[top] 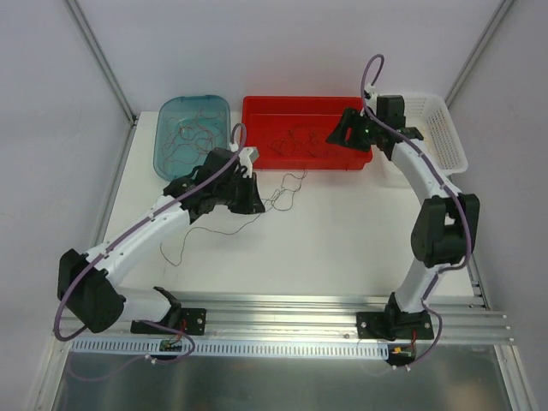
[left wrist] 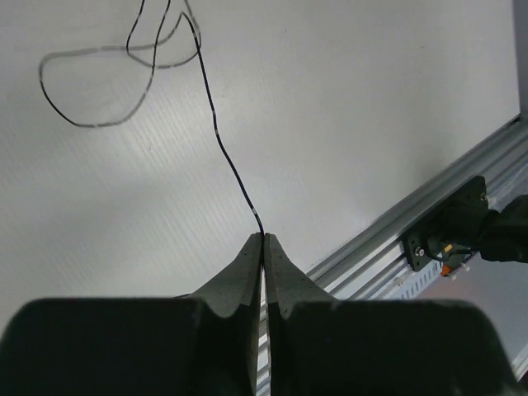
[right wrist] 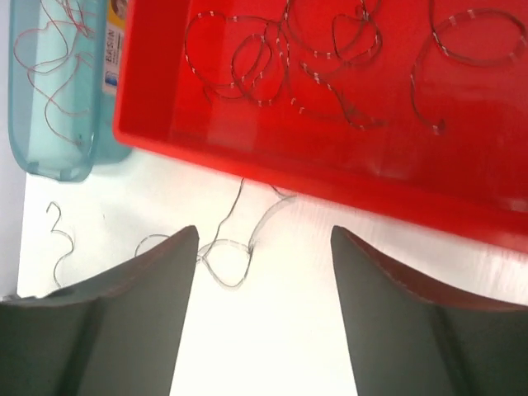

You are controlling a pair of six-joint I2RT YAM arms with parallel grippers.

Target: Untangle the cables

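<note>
Shut tight, the left gripper [left wrist: 262,239] pinches one dark cable [left wrist: 219,136] between its tips. The strand runs up from the jaws and loops across the white table [left wrist: 346,124], in front of the red bin [top: 304,130] toward its left end. The right gripper [right wrist: 264,235] stands wide with nothing between its fingers, hanging over the red bin's front wall near its right end. More cables [right wrist: 272,58] lie curled inside the red bin, thin loops with pale flecks; how they cross one another is hard to make out. A loose tangle [right wrist: 227,260] lies on the table just in front of the red bin's wall, partly hidden behind one finger. Just left of the red bin a teal bin [right wrist: 49,161] holds reddish strands. It carries a label [right wrist: 114,33] — cut off at the frame's top, its print too small to read surely. Right of the red bin a white basket [top: 445,128] is partly covered by the right arm.
</note>
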